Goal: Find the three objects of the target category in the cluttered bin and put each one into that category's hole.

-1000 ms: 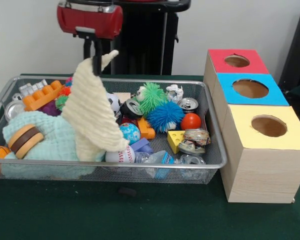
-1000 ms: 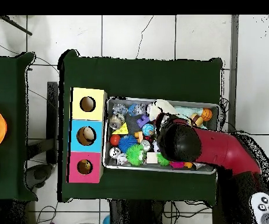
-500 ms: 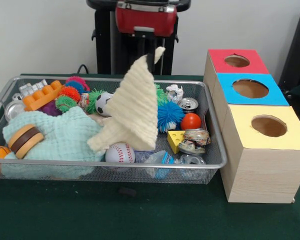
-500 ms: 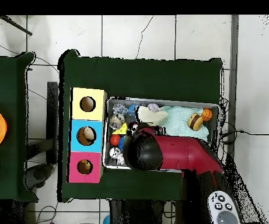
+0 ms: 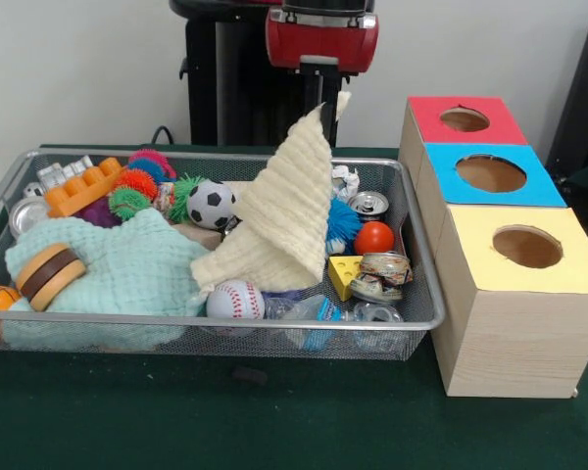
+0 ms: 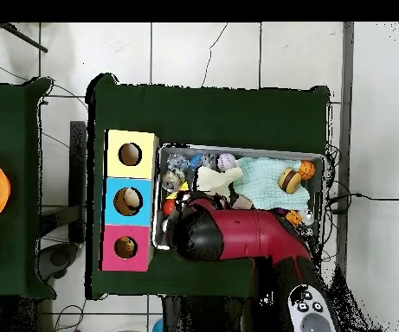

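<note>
Front view: gripper (image 5: pixel 321 98) clenched on the cream cloth (image 5: pixel 279 217), lifted over the bin's (image 5: pixel 412 294) 3 o'clock end; overhead view: arm (image 6: pixel 237 233) near the boxes' blue hole (image 6: pixel 128 201), so carry-to-hole step, next move likely release above it.

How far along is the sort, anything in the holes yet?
Done: no drop confirmable; the hole interiors are not readable. In hand: gripper shut on the cream cloth by a corner, lower end in the bin. Left: placing it; the mint cloth lies in the bin.
</note>
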Robot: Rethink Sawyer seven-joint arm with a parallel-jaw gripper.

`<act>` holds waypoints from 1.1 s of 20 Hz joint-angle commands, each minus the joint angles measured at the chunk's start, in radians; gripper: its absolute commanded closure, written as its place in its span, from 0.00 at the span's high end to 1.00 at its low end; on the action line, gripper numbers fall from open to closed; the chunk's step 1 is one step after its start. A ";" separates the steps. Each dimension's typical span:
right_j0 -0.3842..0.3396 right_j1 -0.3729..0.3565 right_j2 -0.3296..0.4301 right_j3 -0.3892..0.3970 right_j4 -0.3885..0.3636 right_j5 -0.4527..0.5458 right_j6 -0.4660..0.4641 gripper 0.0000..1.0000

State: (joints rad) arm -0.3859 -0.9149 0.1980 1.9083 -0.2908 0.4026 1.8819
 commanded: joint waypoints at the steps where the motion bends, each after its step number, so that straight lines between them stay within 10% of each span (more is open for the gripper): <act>1: -0.008 -0.014 -0.026 0.088 0.031 -0.041 0.152 0.00; 12: 0.036 -0.186 -0.026 0.223 0.134 0.046 0.164 0.00; 22: 0.107 -0.201 -0.086 0.246 0.162 0.032 0.171 0.00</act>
State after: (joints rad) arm -0.2924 -1.0997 0.1364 2.0909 -0.1704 0.3917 1.8819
